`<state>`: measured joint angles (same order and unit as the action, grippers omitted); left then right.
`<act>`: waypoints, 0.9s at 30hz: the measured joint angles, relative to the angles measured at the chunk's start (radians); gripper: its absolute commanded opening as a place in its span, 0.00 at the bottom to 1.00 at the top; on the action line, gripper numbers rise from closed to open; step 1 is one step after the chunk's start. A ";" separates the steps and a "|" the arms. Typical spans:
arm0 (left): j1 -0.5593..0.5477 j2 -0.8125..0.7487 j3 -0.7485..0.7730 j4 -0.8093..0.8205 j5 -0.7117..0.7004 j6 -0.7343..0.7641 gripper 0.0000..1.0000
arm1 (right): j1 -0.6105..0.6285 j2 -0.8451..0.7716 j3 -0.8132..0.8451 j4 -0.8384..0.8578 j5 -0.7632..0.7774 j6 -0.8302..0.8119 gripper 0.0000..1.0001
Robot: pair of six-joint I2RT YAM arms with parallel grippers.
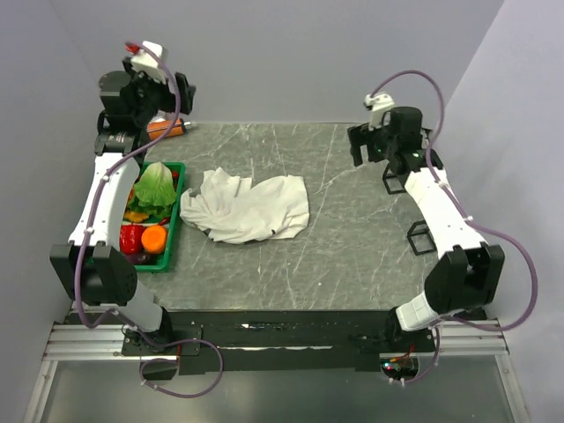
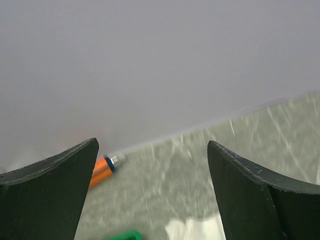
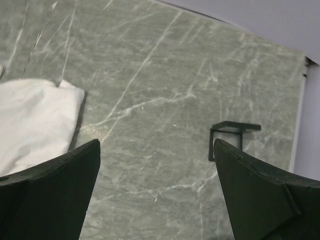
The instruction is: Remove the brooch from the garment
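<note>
The white garment (image 1: 251, 207) lies in a crumpled heap in the middle of the table (image 1: 352, 176). The 2 arms are up high, 1 at each far corner, well apart from the cloth. The left gripper (image 2: 152, 145) is wide open and holds nothing. The right gripper (image 3: 157, 142) is wide open too and holds nothing. The brooch should be on the garment, but it is too tiny to pick out, so I cannot tell where on the cloth it sits.

I think the job has not started yet. The first step is to find the brooch. It may help to bring 1 gripper low over the cloth so its camera can look close. Then 1 gripper could press the cloth flat while the other pinches only the brooch, not a fold. Soft cloth will lift and drag if pulled fast.

The wall (image 1: 291, 53) is plain and pale. The table is flat grey-green stone with white lines. A green basket (image 1: 157, 267) of food sits at the left edge, just beside the garment. An orange-and-black tube (image 2: 102, 169) lies at the far left corner. A small black frame (image 3: 231, 135) stands on the right side.
</note>
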<state>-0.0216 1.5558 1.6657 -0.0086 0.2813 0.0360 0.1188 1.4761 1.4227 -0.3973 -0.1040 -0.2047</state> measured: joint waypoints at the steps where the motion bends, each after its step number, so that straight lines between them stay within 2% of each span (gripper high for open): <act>1: 0.000 0.014 -0.005 -0.029 0.016 0.011 0.94 | 0.007 0.022 0.005 -0.002 -0.027 -0.041 1.00; 4: 0.000 0.049 -0.033 -0.130 0.057 0.044 0.94 | 0.024 0.106 0.052 -0.058 -0.155 -0.193 1.00; 6: 0.000 0.055 -0.068 -0.193 0.077 0.063 0.94 | 0.042 0.165 0.085 -0.090 -0.224 -0.294 0.96; 11: 0.000 0.037 -0.162 -0.286 0.116 0.108 0.92 | 0.150 0.357 0.200 -0.151 -0.326 -0.527 0.90; 21: 0.000 -0.069 -0.290 -0.417 0.137 0.139 0.90 | 0.255 0.780 0.558 -0.243 -0.379 -0.729 0.90; 24: 0.000 -0.095 -0.303 -0.428 0.141 0.139 0.90 | 0.272 0.827 0.578 -0.249 -0.352 -0.765 0.84; 27: 0.000 -0.116 -0.320 -0.430 0.141 0.138 0.86 | 0.292 0.853 0.578 -0.258 -0.332 -0.804 0.72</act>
<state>-0.0216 1.4399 1.3453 -0.4385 0.4221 0.1745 0.4107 2.3291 2.0010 -0.6552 -0.4355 -1.0084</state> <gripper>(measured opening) 0.894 0.804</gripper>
